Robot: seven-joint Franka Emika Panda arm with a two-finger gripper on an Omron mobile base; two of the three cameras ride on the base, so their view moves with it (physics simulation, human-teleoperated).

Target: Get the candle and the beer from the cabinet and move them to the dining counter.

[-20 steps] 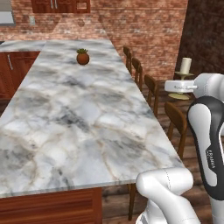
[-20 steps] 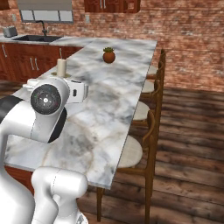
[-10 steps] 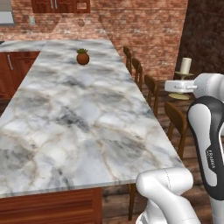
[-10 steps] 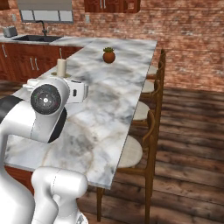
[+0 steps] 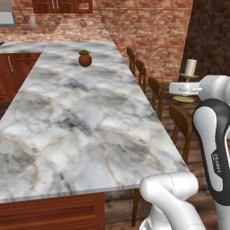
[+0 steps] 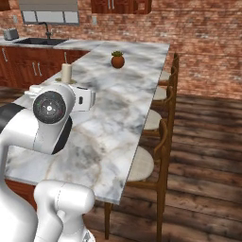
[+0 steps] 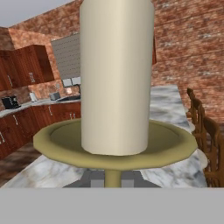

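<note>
On the far left of the left base view, dark reddish-brown low cupboards (image 5: 13,76) run along the brick wall, with wall cabinets (image 5: 60,6) up at the top edge. Moving right, the big marble counter (image 5: 76,117) stretches away from us, white-grey with brown veins, and a small round brown plant pot (image 5: 85,59) sits on it toward the far end, well apart from everything else. Past the counter's right edge there's a row of wooden chairs (image 5: 155,92) tucked in along its side. And further right, there it is: the candle (image 5: 190,68), cream-white and upright on its brass-yellow saucer base, carried in the air beside the arm (image 5: 215,134), clear of the marble.

From the right base view the candle (image 6: 66,73) stands just above the arm's white wrist, with the marble behind it and the sink (image 6: 40,41) and a toaster (image 6: 9,34) far back on the left. The plant pot (image 6: 117,59) lies further along, chairs (image 6: 160,142) on the right.

Up close in the hand view, the candle (image 7: 116,78) rises straight up on its saucer, and the gripper (image 7: 113,178) is clamped narrow on the slim brass stem underneath. It's got the candle, held upright.
</note>
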